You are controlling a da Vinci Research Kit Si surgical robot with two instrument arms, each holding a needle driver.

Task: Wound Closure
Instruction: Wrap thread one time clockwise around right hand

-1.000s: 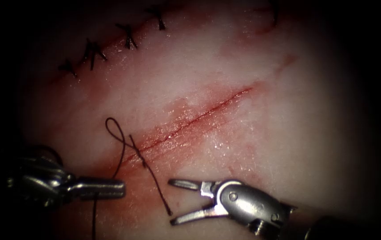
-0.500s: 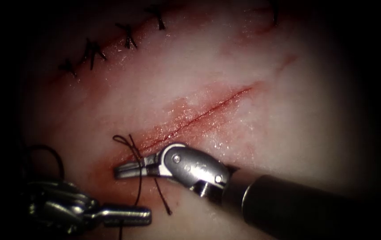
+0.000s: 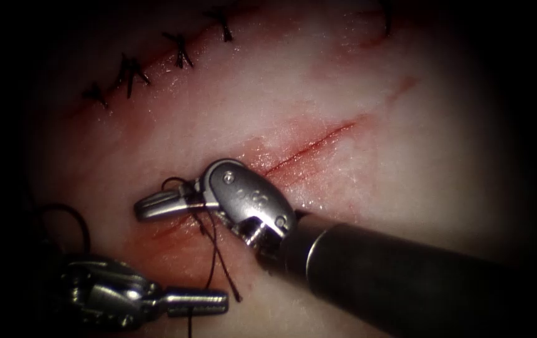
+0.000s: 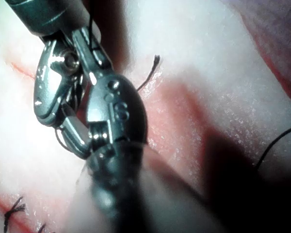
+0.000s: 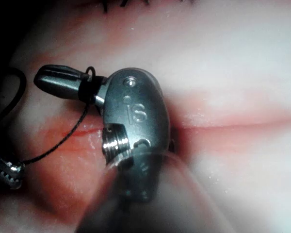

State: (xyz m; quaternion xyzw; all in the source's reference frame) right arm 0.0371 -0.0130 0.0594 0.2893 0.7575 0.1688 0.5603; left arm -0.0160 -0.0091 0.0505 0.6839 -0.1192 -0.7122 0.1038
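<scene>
Thread (image 3: 209, 247) looped around right tool (image 3: 156, 205), left tool (image 3: 196, 303) seemingly gripping thread, needle unseen.

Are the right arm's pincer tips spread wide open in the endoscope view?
No, the right pincer is closed, with the thread looped around it.

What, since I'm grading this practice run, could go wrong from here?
1. The thread loops round the right tool's shut jaws at the cut's left end; it might snag or slip off.
2. The left tool grips the thread; a hard pull could tear the tissue.
3. The free thread end lies loose nearby and could tangle.
</scene>
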